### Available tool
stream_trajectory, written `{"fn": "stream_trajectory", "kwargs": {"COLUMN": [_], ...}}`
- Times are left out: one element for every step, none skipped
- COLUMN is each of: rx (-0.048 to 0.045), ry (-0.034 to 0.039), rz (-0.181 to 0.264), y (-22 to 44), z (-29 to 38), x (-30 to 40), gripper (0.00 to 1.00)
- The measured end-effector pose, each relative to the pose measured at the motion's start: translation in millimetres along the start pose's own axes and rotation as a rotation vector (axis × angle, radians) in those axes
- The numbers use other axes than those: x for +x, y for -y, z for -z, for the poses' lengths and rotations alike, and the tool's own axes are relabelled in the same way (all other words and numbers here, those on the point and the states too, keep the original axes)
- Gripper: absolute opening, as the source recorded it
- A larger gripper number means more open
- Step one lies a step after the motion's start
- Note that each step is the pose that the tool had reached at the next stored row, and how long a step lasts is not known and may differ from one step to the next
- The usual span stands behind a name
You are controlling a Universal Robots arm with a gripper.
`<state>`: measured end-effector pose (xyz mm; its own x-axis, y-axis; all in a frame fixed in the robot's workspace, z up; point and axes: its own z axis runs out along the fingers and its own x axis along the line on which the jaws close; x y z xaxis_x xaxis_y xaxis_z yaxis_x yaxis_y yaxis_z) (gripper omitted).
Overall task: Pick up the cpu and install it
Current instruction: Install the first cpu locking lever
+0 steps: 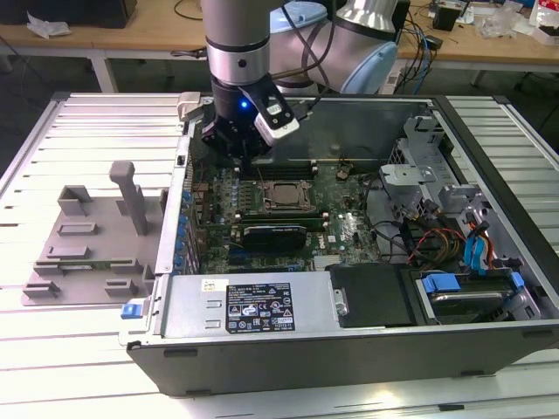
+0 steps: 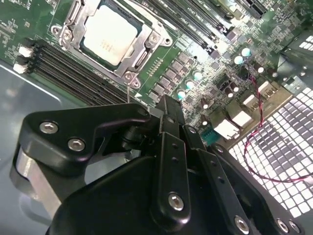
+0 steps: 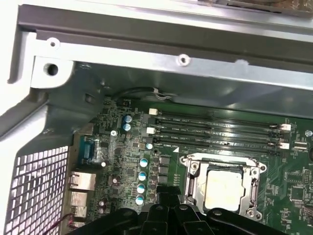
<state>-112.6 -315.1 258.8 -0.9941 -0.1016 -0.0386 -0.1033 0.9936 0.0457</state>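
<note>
Gripper (image 2: 168, 105), low in the second wrist view, appears closed and empty, fingers together above the motherboard (image 2: 205, 63). Beyond it, upper left of that frame, the cpu (image 2: 108, 37) sits seated inside its socket frame (image 2: 139, 54). Exterior view: cpu (image 1: 278, 195) at centre, within the open computer case (image 1: 349, 336).
</note>
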Motion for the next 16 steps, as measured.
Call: {"fn": "stream_trajectory", "kwargs": {"rx": [-0.0087, -0.0161, -0.0354, -0.0613, -0.0825, -0.0905, -0.0963, -0.1099, -0.1299, -0.1461, -0.1562, -0.1590, -0.1597, -0.1603, -0.1607, -0.1609], "ry": [0.0016, 0.0031, 0.0064, 0.0099, 0.0128, 0.0139, 0.0147, 0.0165, 0.0188, 0.0206, 0.0217, 0.0221, 0.0222, 0.0222, 0.0222, 0.0222], "rz": [0.000, 0.000, -0.001, -0.002, -0.003, -0.003, -0.003, -0.004, -0.004, -0.005, -0.005, -0.005, -0.005, -0.005, -0.005, -0.005], "y": [0.0, -0.1, -0.1, -0.1, -0.1, -0.1, -0.1, -0.1, 0.0, 0.1, 0.1, 0.1, 0.3, 0.6, 0.9, 1.1], "z": [0.0, 0.0, 0.0, 0.1, 0.1, 0.1, 0.1, 0.0, 0.1, 0.1, 0.1, -0.1, -0.1, -0.3, -0.5, -0.6], "x": [0.4, 0.7, 1.0, 1.2, 1.4, 1.6, 1.7, 1.9, 2.0, 2.1, 2.1, 1.9, 1.2, -0.7, -3.1, -4.9], "gripper": [0.11, 0.11, 0.11, 0.11, 0.11, 0.11, 0.11, 0.11, 0.11, 0.11, 0.11, 0.11, 0.11, 0.11, 0.11, 0.11]}}
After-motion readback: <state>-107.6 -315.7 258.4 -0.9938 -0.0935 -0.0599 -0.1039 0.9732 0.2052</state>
